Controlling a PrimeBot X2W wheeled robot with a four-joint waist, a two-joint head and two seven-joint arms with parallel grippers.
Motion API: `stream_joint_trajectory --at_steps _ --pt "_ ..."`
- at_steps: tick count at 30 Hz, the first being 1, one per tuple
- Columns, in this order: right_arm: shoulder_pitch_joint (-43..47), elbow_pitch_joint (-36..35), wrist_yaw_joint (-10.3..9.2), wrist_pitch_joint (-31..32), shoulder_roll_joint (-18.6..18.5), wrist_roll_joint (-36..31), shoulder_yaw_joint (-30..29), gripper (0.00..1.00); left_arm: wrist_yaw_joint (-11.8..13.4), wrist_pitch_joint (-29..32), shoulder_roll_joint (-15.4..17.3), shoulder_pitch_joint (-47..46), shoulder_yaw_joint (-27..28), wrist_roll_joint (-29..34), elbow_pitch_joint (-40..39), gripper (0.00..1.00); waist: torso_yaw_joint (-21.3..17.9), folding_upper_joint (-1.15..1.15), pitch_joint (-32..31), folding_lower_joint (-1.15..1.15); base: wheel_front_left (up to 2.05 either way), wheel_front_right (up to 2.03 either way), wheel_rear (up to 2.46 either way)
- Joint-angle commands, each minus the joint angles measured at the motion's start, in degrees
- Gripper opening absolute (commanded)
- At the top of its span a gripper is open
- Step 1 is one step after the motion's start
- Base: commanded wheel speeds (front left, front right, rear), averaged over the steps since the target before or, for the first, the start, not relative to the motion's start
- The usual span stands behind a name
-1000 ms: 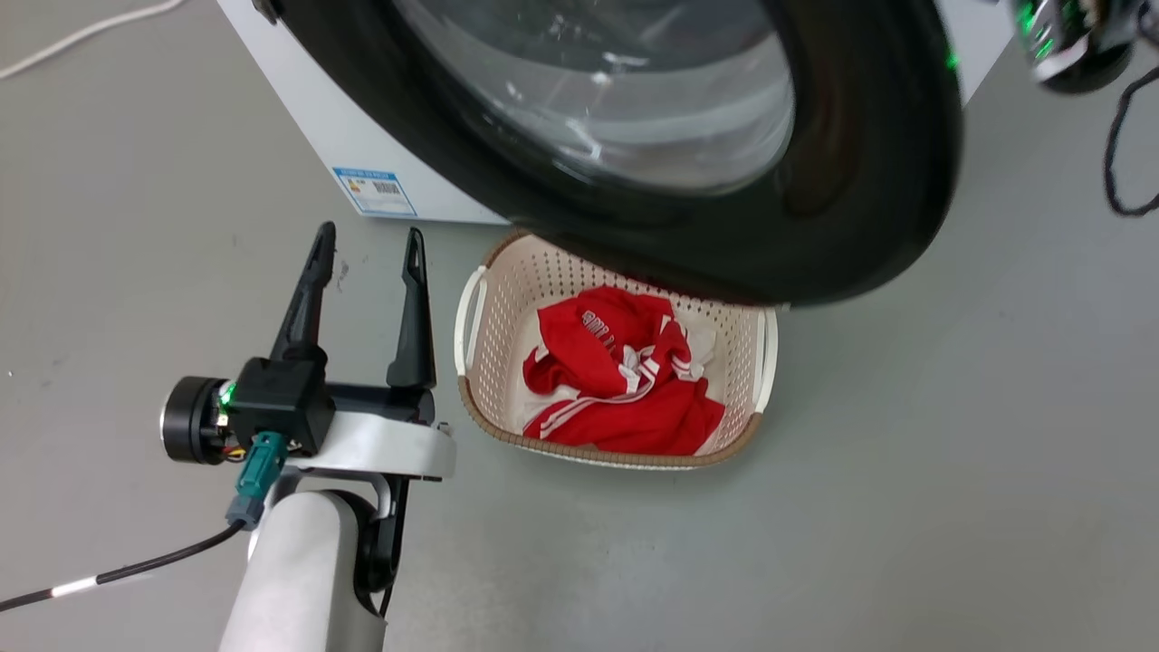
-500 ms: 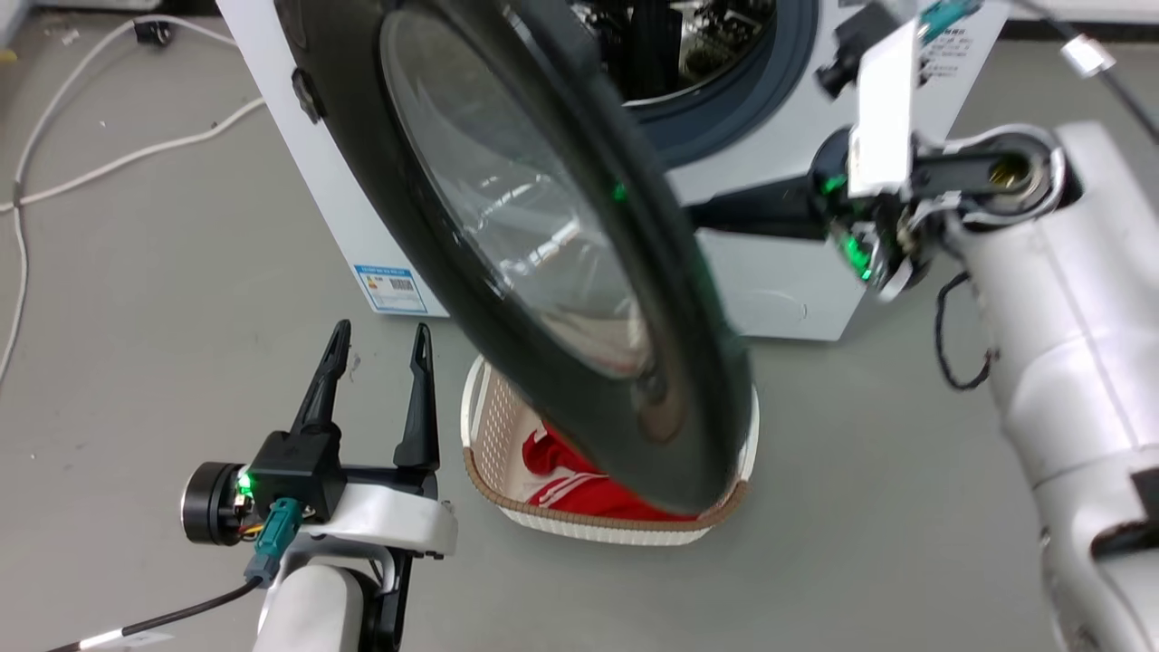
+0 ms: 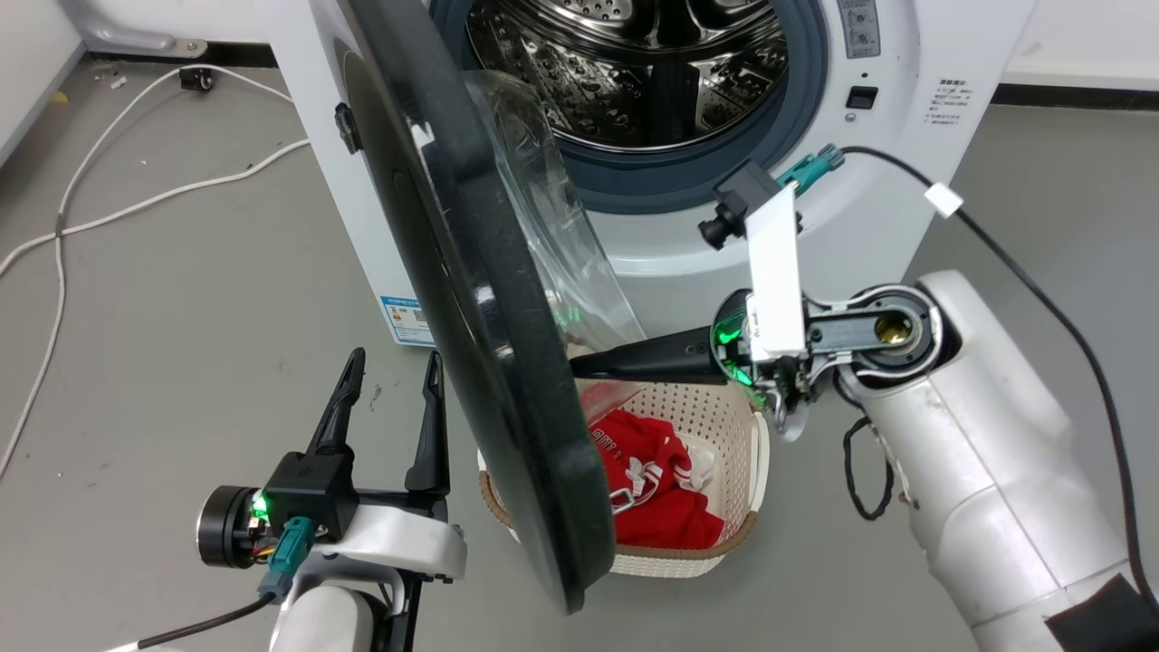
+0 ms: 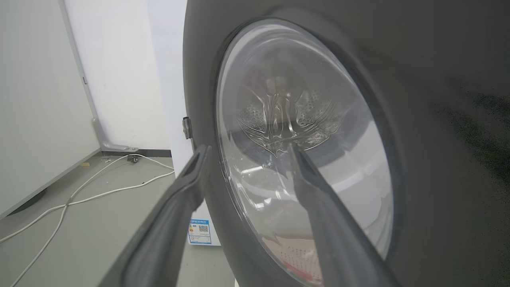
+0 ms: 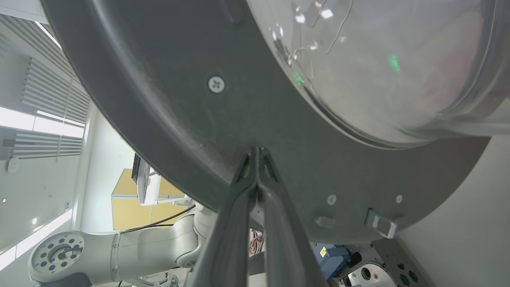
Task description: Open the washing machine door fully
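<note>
The round, glossy black washing machine door (image 3: 489,299) stands edge-on out from the white washing machine (image 3: 887,208). Its clear glass bowl bulges toward the right gripper (image 5: 257,153), whose clenched tips touch its matte inner face. The left gripper (image 3: 391,371) is spread, just beside the outer face.

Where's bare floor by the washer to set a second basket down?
Bare floor between the white cables, the washing machine and the left gripper. Crowded before the drum: washing machine door, basket, right gripper.
</note>
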Motion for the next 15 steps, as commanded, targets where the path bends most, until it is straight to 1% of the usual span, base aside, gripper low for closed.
stream_joint_trajectory --at_steps 1,5,8,11,15 --pt "0.9 -0.3 0.00 -0.4 0.3 0.4 0.3 0.00 0.0 -0.1 0.0 0.5 0.0 0.0 0.0 1.00 0.0 0.00 0.0 0.01 0.00 0.00 0.00" --pt "2.4 -2.4 0.00 -4.8 0.3 2.4 3.0 0.00 0.1 -0.1 0.0 0.6 0.1 0.3 -0.2 1.00 -0.1 0.00 0.0 0.01 0.00 0.00 0.00" --pt "3.8 -3.4 0.00 -10.1 0.3 1.4 3.5 0.00 0.2 -0.1 0.0 0.8 0.3 0.5 -0.3 1.00 -0.4 0.00 0.1 0.01 0.00 0.00 0.00" --pt "5.7 -4.9 0.00 -17.3 0.2 0.6 1.7 0.00 0.3 -0.1 0.0 0.9 0.4 0.4 -0.4 1.00 -0.7 0.00 -0.1 0.01 0.00 0.00 0.00" --pt "9.3 -7.1 0.00 -28.4 0.1 -1.2 -2.6 0.00 0.4 -0.1 0.0 1.3 0.8 0.3 -0.6 1.00 -1.3 0.00 -0.5 0.01 0.00 0.00 0.00"
